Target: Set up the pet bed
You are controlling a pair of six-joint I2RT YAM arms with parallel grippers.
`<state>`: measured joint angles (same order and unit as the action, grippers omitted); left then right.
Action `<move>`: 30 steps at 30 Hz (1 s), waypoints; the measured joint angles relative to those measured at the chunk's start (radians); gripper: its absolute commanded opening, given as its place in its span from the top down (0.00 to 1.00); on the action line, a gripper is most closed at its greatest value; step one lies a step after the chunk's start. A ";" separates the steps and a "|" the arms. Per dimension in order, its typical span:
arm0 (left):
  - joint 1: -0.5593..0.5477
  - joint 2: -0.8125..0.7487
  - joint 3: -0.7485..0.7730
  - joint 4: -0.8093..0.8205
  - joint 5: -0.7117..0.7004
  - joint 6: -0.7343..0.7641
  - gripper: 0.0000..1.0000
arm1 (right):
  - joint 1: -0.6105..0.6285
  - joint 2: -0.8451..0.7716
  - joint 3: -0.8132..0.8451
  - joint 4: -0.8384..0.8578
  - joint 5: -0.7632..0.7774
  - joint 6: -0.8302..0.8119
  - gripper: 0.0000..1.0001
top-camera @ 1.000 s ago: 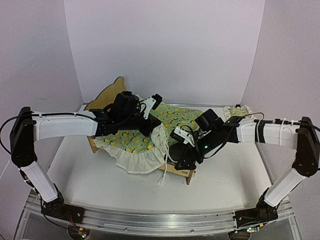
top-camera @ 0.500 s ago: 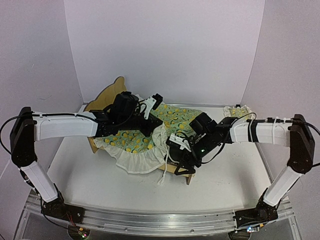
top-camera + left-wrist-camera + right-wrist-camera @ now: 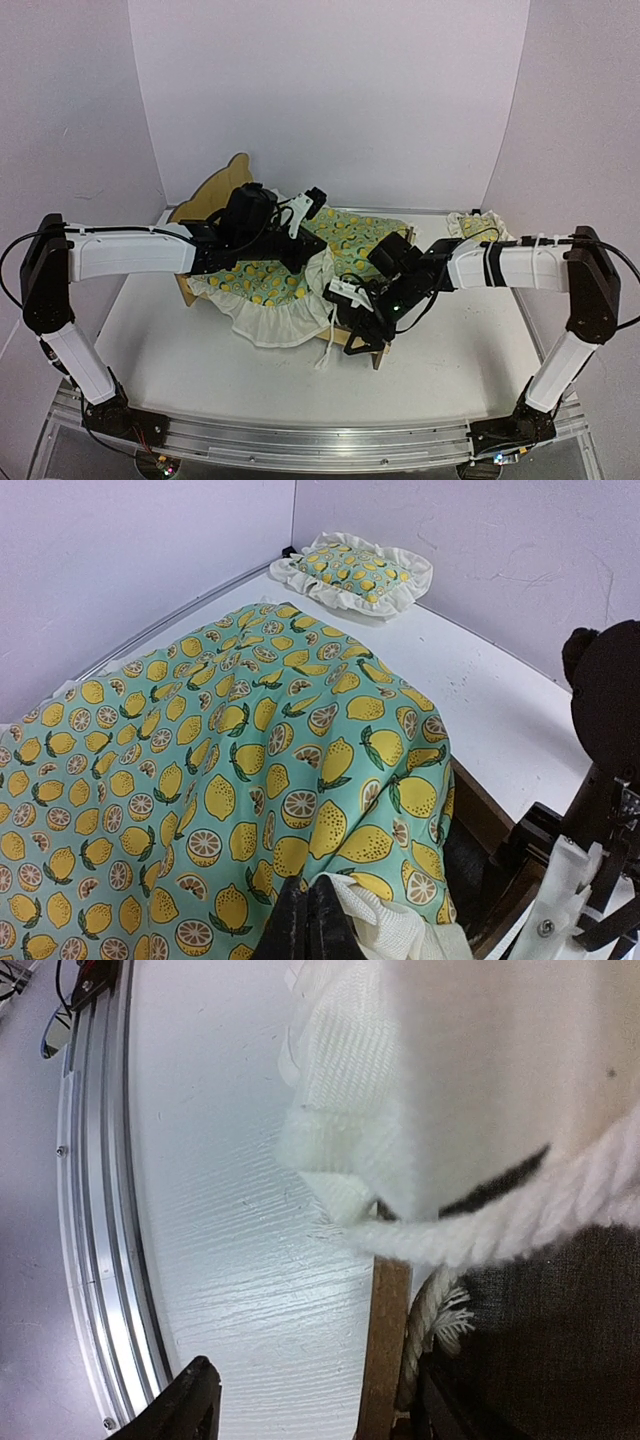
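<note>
The left gripper (image 3: 305, 920) is clenched on the white ruffled hem of the blanket (image 3: 250, 750), which is draped over the bed (image 3: 215, 190). The right gripper (image 3: 360, 318) is at the bed's foot, its jaws spread and gripping nothing. One finger (image 3: 190, 1405) is over bare table (image 3: 200, 370), apart from the wooden rail (image 3: 385, 1340). A white cord (image 3: 500, 1230) crosses above that rail. There is one bed, mid-table, with its headboard to the left. The single pillow (image 3: 355, 570) lies well apart in the far right corner.
</note>
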<state>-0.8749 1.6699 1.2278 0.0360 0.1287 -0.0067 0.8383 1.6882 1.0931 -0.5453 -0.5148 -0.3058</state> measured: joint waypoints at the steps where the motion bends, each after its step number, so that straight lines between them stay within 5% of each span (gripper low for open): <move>1: 0.000 0.000 0.000 0.000 0.000 0.000 1.00 | 0.004 0.003 0.000 0.000 0.006 0.000 0.35; 16: 0.000 0.027 -0.014 0.017 0.005 -0.007 1.00 | 0.085 0.202 0.163 -0.051 0.162 0.087 0.27; 30: 0.000 0.048 -0.057 0.025 0.041 -0.030 1.00 | 0.084 0.135 0.231 -0.220 0.187 0.194 0.08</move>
<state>-0.8749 1.7184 1.1709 0.0612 0.1696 -0.0368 0.9218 1.8236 1.3239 -0.7654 -0.3283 -0.1116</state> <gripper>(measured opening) 0.006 0.915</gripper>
